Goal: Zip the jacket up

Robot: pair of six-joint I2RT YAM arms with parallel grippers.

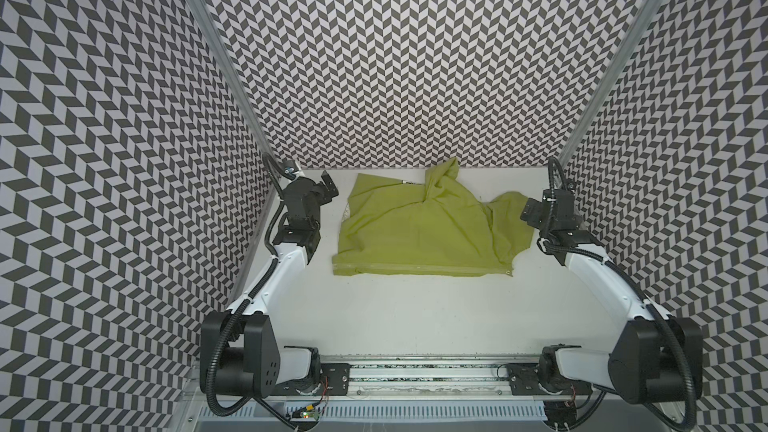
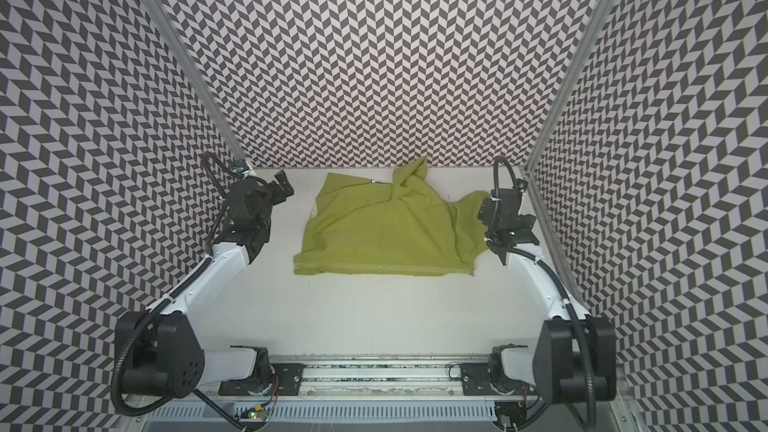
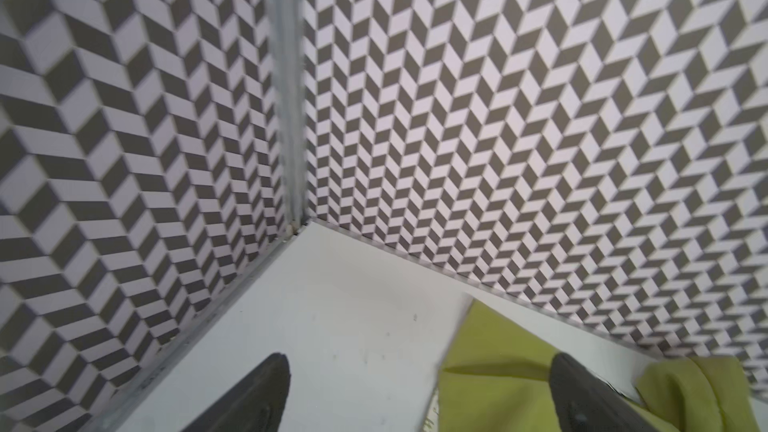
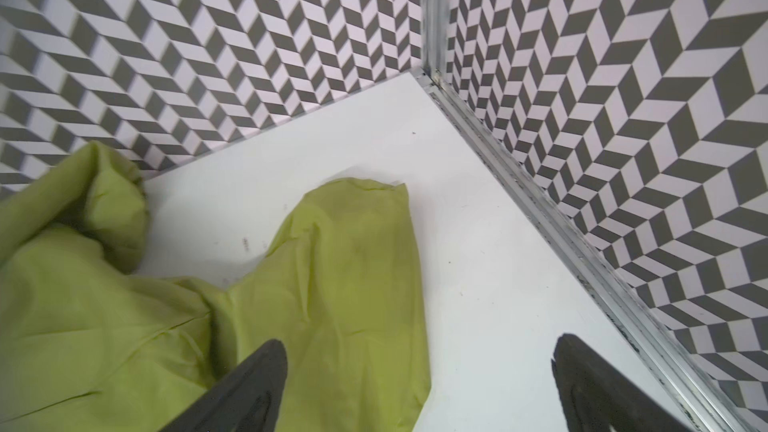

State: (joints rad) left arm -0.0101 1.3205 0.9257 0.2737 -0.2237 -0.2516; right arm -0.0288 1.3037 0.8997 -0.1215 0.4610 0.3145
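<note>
Jacket: far-mid of surface, rumpled, btwn my hands.
Zipper: pale strip along jacket's near edge, long axis left–right.
Pull: small bit at right end, prob.; too small to be sure.
Left hand: released, empty, just left of far-left corner.
Right hand: released, empty, at right flap.
Nearer arm: right, to pull end; zipper lies nearer than both hands.

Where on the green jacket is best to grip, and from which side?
Likely the small pull at the right end of the pale zipper, flat along the near edge of the jacket. Come from above with the right gripper, the nearer one.
</note>
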